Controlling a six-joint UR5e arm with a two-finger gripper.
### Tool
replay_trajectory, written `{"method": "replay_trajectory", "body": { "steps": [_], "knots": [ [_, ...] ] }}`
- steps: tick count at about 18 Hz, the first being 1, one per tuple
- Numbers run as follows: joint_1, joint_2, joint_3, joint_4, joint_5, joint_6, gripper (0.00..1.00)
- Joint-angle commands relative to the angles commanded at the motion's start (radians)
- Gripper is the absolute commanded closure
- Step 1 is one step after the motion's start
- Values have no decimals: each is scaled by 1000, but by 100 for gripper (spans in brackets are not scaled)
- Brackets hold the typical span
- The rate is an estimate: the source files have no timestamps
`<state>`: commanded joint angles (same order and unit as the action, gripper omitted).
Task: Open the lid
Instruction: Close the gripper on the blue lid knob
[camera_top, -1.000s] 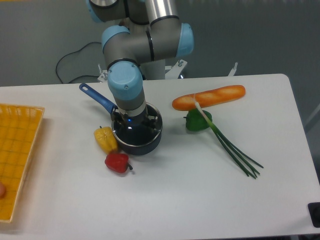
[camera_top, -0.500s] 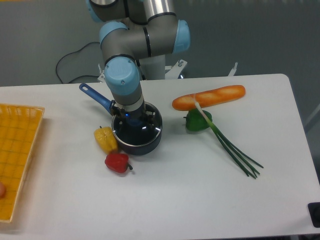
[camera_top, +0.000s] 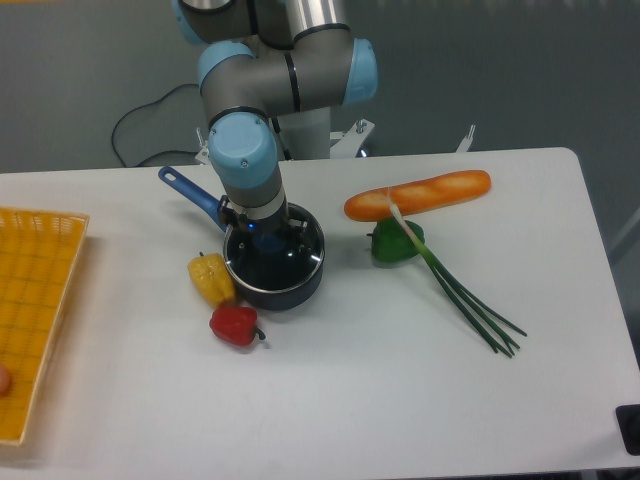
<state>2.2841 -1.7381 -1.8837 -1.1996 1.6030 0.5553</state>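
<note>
Camera: yellow pepper (camera_top: 211, 279) and red pepper (camera_top: 234, 324) crowd the saucepan (camera_top: 275, 268)

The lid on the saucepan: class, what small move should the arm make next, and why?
Probably closing the fingers on the knob. The gripper sits right over the centre of the lid, which lies flat on the dark blue saucepan. The fingers are still open; close them before any lift.

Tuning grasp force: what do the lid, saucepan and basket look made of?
The lid: clear glass, apparently, with a thin shiny metal rim; the pan's dark inside shows through.
The saucepan: dark blue, glossy, likely coated metal.
The basket: yellow lattice, probably plastic.
</note>
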Motion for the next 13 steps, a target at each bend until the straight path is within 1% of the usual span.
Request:
{"method": "replay_trajectory", "body": {
  "steps": [13],
  "knots": [
    [9, -1, -2, 3, -18, -5, 0]
  ]
}}
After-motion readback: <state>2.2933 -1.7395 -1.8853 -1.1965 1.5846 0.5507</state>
